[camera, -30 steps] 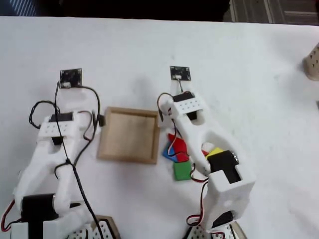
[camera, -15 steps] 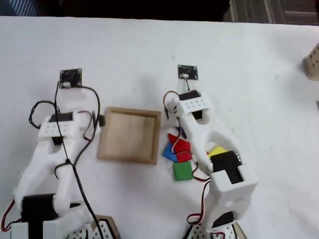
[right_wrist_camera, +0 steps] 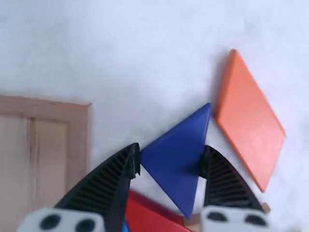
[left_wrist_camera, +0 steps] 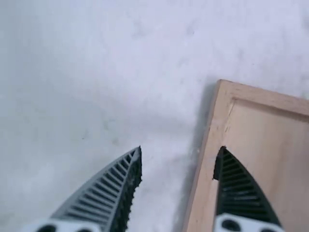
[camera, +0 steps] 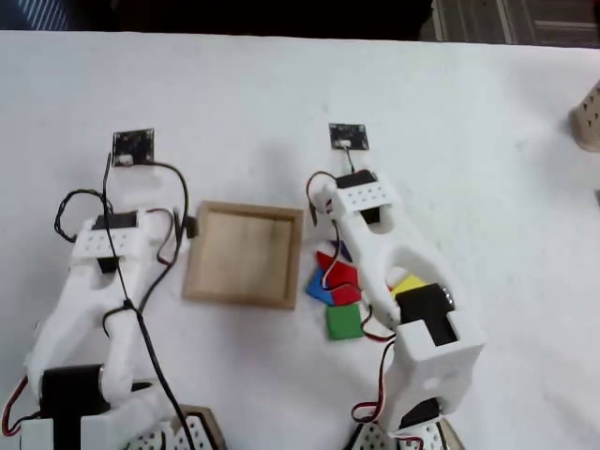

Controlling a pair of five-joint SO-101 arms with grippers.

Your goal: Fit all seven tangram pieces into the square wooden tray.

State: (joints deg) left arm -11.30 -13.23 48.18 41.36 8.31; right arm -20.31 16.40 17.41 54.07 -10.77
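Observation:
The square wooden tray point(camera: 244, 253) lies empty between the two arms. My right gripper point(right_wrist_camera: 171, 157) is open low over the table, and its fingers closely flank a dark blue triangle point(right_wrist_camera: 178, 154). An orange parallelogram point(right_wrist_camera: 248, 121) lies just beyond that triangle, and a red piece point(right_wrist_camera: 149, 215) lies under the gripper. In the high view, red point(camera: 339, 275), blue point(camera: 317, 291), green point(camera: 343, 322) and yellow point(camera: 407, 284) pieces cluster right of the tray, partly hidden by the right arm point(camera: 361, 199). My left gripper point(left_wrist_camera: 178, 159) is open and straddles the tray's point(left_wrist_camera: 251, 145) left rim near a corner.
The left arm point(camera: 117, 234) sits at the tray's left side with loose black cables around it. White table stretches beyond both arms. A pale perforated object point(camera: 589, 117) stands at the far right edge.
The right arm has swung a little to the right, away from the tray, uncovering more of the red piece. The left arm and tray have stayed put.

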